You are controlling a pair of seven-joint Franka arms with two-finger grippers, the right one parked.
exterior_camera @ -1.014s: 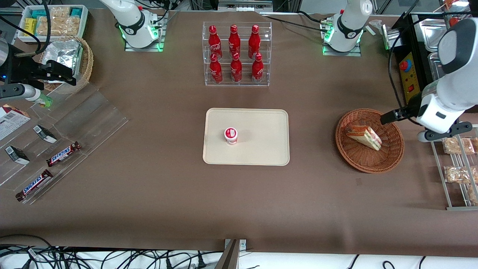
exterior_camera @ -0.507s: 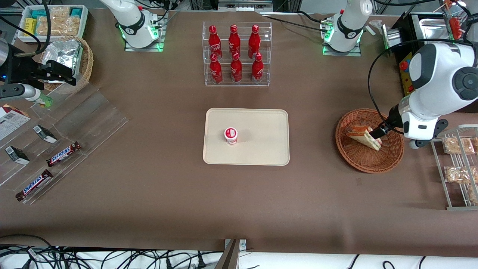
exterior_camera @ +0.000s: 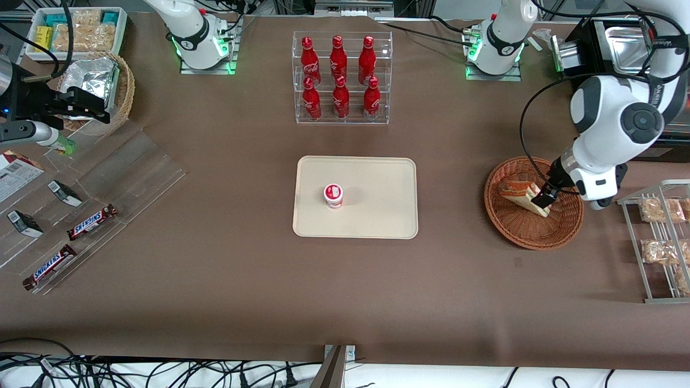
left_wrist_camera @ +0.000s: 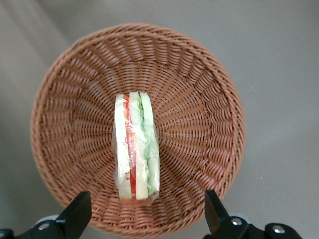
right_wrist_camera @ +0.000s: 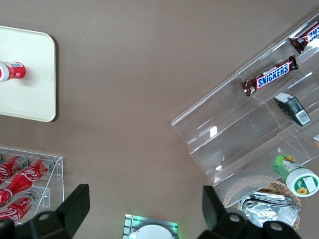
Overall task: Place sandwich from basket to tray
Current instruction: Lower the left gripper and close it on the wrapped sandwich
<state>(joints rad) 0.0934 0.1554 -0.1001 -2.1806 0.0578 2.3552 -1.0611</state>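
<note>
The wrapped wedge sandwich (exterior_camera: 522, 196) of white bread with red and green layers lies in the round reddish-brown wicker basket (exterior_camera: 509, 223) toward the working arm's end of the table. In the left wrist view the sandwich (left_wrist_camera: 136, 148) lies across the middle of the basket (left_wrist_camera: 199, 94). My left gripper (exterior_camera: 544, 198) hangs open above the basket, over the sandwich's end; its fingertips (left_wrist_camera: 75, 215) stand wide apart and hold nothing. The cream-beige tray (exterior_camera: 377, 215) lies at the table's middle.
A small red-and-white cup (exterior_camera: 333, 195) stands on the tray. A clear rack of red bottles (exterior_camera: 340, 78) stands farther from the camera than the tray. A wire rack with brown snack packets (exterior_camera: 660, 245) lies beside the basket at the table's edge. Steel trays (exterior_camera: 625, 48) sit farther back.
The left arm has swung in from the table's edge over the basket, and its gripper has come down over the sandwich. The sandwich and basket have not moved.
</note>
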